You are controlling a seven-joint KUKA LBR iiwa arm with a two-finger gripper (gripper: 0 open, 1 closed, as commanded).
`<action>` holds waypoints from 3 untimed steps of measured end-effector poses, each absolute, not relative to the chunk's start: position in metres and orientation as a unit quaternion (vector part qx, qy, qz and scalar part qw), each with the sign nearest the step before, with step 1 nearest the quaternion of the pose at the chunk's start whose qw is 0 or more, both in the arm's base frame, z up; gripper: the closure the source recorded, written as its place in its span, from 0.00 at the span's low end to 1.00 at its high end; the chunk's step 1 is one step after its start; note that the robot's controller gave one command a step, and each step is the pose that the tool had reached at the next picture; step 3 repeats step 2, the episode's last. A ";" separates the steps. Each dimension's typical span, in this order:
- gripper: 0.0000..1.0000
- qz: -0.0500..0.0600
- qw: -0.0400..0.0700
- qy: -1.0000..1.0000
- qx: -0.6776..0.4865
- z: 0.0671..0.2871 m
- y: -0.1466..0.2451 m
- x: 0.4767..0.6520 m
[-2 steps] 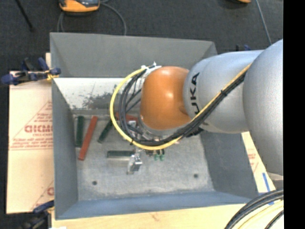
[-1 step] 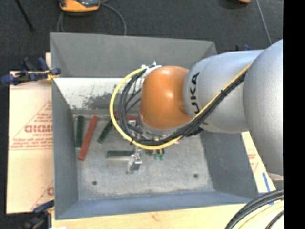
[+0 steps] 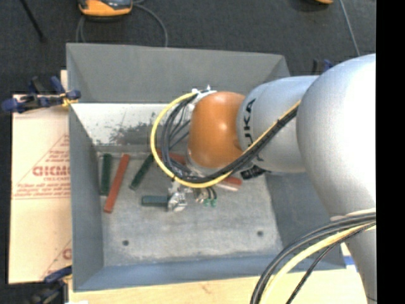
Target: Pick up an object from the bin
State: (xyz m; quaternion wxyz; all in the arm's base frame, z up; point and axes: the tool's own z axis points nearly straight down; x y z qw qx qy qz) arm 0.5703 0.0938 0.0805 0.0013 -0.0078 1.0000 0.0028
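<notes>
My gripper [image 3: 178,200] hangs low over the middle of the bin floor, mostly hidden under the arm's orange cover. A short dark green stick [image 3: 153,201] lies flat just to its left, with its right end touching or tucked under the gripper. Above it a longer green stick [image 3: 141,171] lies tilted. A red piece [image 3: 233,183] pokes out from under the arm on the gripper's right.
At the left of the bin a long red-orange stick [image 3: 117,182] lies beside an upright green stick [image 3: 104,173]. Another reddish piece [image 3: 178,160] shows behind the cables. The arm covers the bin's right half.
</notes>
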 end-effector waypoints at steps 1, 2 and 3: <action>1.00 0.003 0.001 1.000 -0.007 0.080 0.094 0.570; 1.00 0.001 0.004 1.000 -0.020 0.229 0.121 0.560; 1.00 0.001 0.004 1.000 -0.020 0.229 0.121 0.560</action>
